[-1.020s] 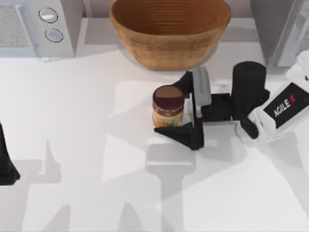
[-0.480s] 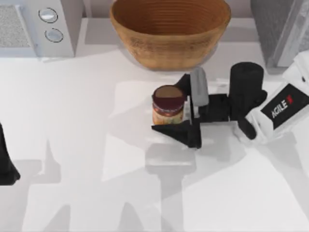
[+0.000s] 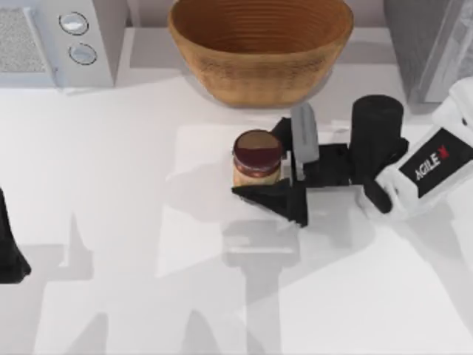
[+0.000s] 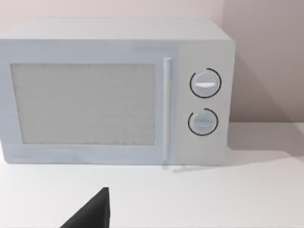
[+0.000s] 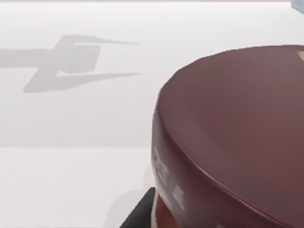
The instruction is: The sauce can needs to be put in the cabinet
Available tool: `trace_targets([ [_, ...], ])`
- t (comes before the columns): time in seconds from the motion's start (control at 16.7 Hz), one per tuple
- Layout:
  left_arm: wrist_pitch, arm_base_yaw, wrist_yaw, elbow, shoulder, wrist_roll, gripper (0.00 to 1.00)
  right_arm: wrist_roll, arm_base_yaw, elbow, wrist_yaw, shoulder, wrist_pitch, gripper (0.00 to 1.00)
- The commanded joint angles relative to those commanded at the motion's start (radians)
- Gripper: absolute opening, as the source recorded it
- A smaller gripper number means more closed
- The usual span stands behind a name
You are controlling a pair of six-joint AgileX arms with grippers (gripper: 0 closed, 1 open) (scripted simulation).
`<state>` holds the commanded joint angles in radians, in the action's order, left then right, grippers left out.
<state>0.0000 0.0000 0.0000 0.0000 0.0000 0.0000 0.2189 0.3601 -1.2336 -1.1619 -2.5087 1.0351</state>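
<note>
Closing since earlier, right gripper (image 3: 275, 164) fingers narrow onto the upright sauce can (image 3: 256, 157), just below the woven basket (image 3: 260, 46); left gripper grip indeterminate.

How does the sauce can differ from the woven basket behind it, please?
The sauce can is a small closed cylinder with a maroon top; the basket is a far larger open tan bowl. The can stands between the right gripper fingers; the basket stands free at the table's back. Both sit upright.

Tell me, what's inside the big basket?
The basket looks empty: the top view shows just its ribbed woven inside. Its far rim is cut off, so that bit stays unseen.
</note>
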Motion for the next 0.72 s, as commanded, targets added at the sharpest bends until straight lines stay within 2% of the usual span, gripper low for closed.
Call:
trace_targets([
  [0.06, 0.000, 0.000, 0.000, 0.000, 0.000, 0.000, 1.00, 0.000, 0.000, 0.000, 0.000, 0.000, 0.000, 0.02],
  [0.12, 0.000, 0.000, 0.000, 0.000, 0.000, 0.000, 1.00, 0.000, 0.000, 0.000, 0.000, 0.000, 0.000, 0.00],
  [0.72, 0.000, 0.000, 0.000, 0.000, 0.000, 0.000, 1.00, 0.001, -0.002, -0.002, -0.001, 0.017, -0.016, 0.00],
])
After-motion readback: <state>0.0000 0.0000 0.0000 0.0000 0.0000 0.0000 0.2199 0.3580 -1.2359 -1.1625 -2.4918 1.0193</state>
